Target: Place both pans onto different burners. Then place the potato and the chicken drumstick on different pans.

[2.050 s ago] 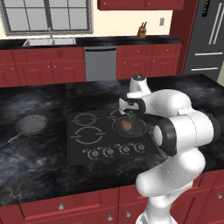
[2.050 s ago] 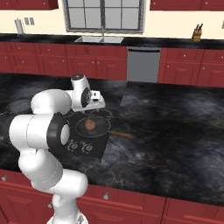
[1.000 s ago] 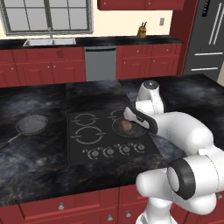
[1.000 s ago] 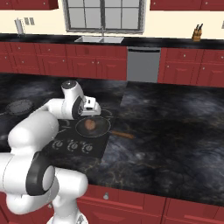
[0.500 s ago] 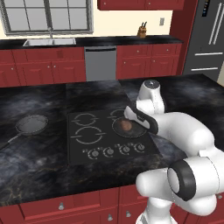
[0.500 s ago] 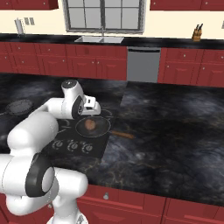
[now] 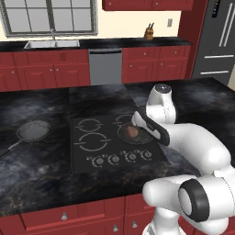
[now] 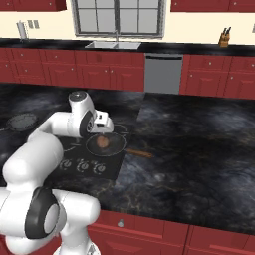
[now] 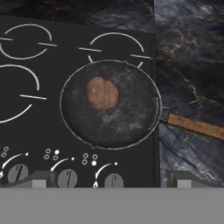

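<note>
Now the gripper (image 9: 109, 183) has come down and hangs released above the near right burner, the potato (image 9: 101, 93) lying below it in one pan (image 9: 110, 104), so the other pan (image 7: 33, 130), far left on the desk (image 7: 41, 179), wants fetching.

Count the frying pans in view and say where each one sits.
2. One pan sits on the cooktop's front right burner, holding the potato; the other pan rests on the counter left of it.

3 burners (image 9: 114, 46) bare, open from above — potato (image 9: 101, 93) fills pan (image 9: 127, 122) centre.
</note>
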### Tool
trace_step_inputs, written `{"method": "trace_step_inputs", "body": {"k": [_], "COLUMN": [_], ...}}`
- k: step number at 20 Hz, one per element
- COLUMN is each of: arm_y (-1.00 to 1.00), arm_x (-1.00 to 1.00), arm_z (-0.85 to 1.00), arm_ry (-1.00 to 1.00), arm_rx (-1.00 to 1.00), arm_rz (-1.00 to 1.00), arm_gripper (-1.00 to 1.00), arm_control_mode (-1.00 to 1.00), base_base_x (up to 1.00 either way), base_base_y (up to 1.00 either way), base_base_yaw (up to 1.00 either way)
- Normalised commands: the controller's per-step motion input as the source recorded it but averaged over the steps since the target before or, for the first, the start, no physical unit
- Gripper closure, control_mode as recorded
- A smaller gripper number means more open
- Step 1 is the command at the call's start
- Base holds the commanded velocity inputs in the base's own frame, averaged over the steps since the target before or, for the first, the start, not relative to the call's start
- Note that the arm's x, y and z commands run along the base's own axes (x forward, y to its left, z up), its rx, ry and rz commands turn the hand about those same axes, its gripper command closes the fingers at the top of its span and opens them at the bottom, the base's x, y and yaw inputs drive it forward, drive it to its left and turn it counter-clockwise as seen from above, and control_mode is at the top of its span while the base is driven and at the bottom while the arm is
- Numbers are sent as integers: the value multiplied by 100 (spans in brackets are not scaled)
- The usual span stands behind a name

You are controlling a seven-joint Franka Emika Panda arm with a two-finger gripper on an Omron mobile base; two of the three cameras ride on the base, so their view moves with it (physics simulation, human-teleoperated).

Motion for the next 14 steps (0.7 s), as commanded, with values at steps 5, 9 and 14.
{"method": "trace_step_inputs", "body": {"k": [5,9,14], "arm_y": [0,0,0], "arm_x": [-24,0,0], "arm_z": [0,0,0], "arm_ry": [0,0,0], "arm_rx": [1,0,0], "arm_rz": [0,0,0], "arm_gripper": [-100,-100,-100], "arm_control_mode": [100,100,100], "base_base_x": [-6,-35,-38], "base_base_y": [0,0,0], "base_base_yaw": [0,0,0]}}
